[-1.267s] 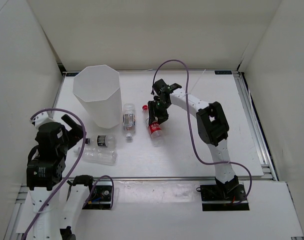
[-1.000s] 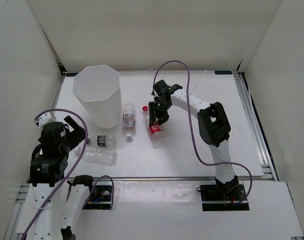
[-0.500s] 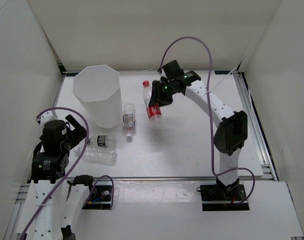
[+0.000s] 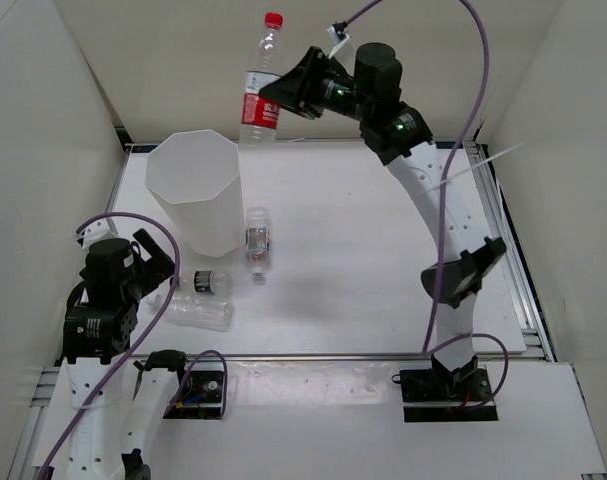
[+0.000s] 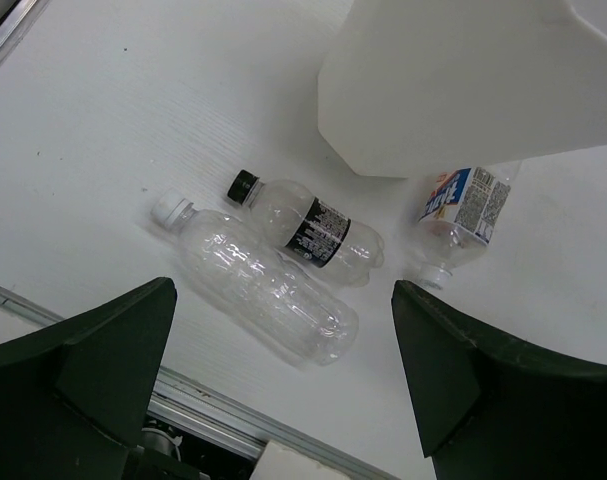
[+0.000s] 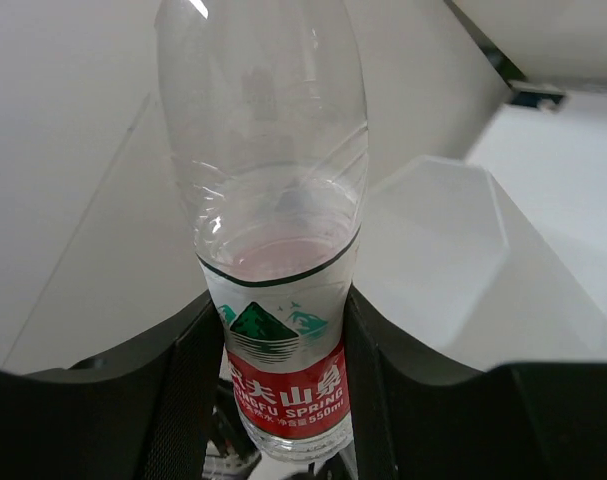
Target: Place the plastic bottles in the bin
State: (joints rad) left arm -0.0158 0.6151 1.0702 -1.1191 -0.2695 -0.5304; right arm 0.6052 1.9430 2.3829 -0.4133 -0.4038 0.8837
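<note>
My right gripper [image 4: 273, 100] is shut on the red-label bottle [image 4: 260, 88] and holds it upright, high in the air, just right of the white bin [image 4: 195, 190]. In the right wrist view the bottle [image 6: 278, 300] sits between my fingers, the bin's rim [image 6: 463, 260] behind it. My left gripper [image 4: 153, 262] is open and empty, above the black-capped bottle [image 5: 305, 228] and the unlabelled bottle [image 5: 258, 280], which lie side by side on the table. The pale-labelled bottle [image 5: 458, 215] lies at the bin's foot [image 4: 256, 243].
White walls enclose the table on the left, back and right. A metal rail [image 4: 383, 357] runs along the near edge. The left arm's purple cable [image 4: 158, 300] loops over the near left corner.
My right arm has lifted the red-label bottle off the table and carried it up and left, to beside the bin's rim. The left arm has barely moved.
</note>
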